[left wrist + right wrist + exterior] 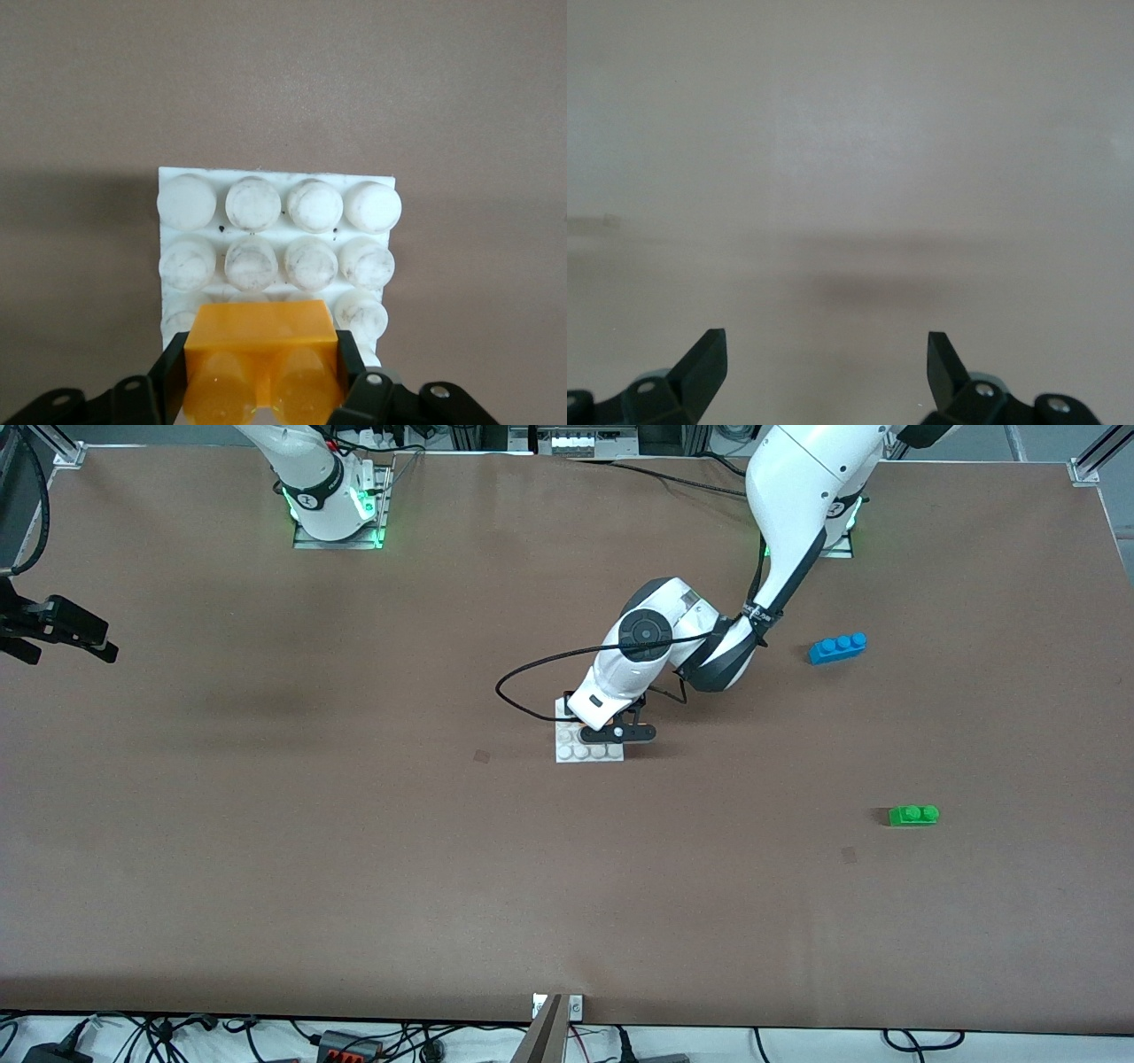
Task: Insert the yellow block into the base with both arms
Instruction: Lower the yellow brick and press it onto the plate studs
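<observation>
The yellow block (263,345) is clamped between the black fingers (173,367) of my left gripper (263,372), which is shut on it. It sits low over the white studded base (275,173), at the edge row of studs; whether it touches them I cannot tell. In the front view the left gripper (611,731) covers the part of the base (585,753) farther from the camera, and only a sliver of the yellow block (580,727) shows. My right gripper (97,642) waits at the right arm's end of the table, open (827,354) over bare tabletop.
A blue three-stud brick (837,646) lies toward the left arm's end, and a green two-stud brick (913,815) lies nearer the camera than it. A black cable (532,682) loops off the left wrist beside the base.
</observation>
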Motion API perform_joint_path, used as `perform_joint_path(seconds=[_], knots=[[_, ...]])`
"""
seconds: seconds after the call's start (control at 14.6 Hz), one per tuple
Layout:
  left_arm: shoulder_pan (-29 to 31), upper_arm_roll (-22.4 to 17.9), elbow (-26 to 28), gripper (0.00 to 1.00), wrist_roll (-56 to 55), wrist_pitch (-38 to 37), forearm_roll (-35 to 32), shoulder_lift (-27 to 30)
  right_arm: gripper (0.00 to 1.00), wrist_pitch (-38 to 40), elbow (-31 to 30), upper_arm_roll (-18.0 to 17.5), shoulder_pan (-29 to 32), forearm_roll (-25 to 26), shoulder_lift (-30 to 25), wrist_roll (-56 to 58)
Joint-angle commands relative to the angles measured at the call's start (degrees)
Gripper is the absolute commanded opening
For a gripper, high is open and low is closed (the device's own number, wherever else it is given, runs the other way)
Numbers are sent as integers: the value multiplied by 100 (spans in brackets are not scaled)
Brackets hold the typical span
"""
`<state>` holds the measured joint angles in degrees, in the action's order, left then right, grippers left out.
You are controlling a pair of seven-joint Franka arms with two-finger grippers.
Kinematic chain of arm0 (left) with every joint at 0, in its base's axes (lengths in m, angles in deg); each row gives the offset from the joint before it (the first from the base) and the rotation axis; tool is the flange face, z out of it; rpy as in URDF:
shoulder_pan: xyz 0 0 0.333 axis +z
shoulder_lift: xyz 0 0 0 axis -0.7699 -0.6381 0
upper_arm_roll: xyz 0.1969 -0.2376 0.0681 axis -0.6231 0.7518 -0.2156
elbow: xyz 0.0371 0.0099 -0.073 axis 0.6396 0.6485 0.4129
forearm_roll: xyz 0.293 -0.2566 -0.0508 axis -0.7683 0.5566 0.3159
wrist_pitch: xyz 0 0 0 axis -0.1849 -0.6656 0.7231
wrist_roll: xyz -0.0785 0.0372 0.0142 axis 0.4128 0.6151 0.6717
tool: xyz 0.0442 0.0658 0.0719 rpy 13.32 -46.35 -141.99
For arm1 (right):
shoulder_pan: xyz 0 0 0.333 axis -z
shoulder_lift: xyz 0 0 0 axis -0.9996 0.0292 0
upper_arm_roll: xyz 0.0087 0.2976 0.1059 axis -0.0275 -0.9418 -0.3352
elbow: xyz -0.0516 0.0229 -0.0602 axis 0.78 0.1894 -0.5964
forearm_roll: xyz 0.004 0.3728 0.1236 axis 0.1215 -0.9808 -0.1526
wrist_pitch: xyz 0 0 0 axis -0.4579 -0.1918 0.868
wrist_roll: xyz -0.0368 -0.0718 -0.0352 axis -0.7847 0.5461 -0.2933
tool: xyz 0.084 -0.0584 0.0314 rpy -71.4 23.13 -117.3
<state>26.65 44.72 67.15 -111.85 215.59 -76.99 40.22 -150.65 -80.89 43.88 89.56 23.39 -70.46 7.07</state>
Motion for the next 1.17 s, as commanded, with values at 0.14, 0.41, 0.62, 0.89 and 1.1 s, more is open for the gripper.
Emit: perform_joint_path(seconds=[0.14, 0.41, 0.62, 0.89, 1.1], knots=[[-56, -19, -24, 54, -171, 7, -363, -81, 100, 127, 100, 22, 8, -82, 4, 24], [-56, -11, -67, 54, -250, 42, -434, -151, 100, 135, 127, 5, -19, -82, 4, 24], [-56, -2, -76, 54, -259, 42, -425, -160, 100, 135, 127, 13, -10, -82, 4, 24], [-56, -2, -181, 54, -584, 42, -426, -213, 100, 144, 127, 13, -1, -82, 4, 24], [-65, 7, -226, 54, -690, 42, -434, -231, 100, 144, 127, 22, 8, -91, 4, 42]])
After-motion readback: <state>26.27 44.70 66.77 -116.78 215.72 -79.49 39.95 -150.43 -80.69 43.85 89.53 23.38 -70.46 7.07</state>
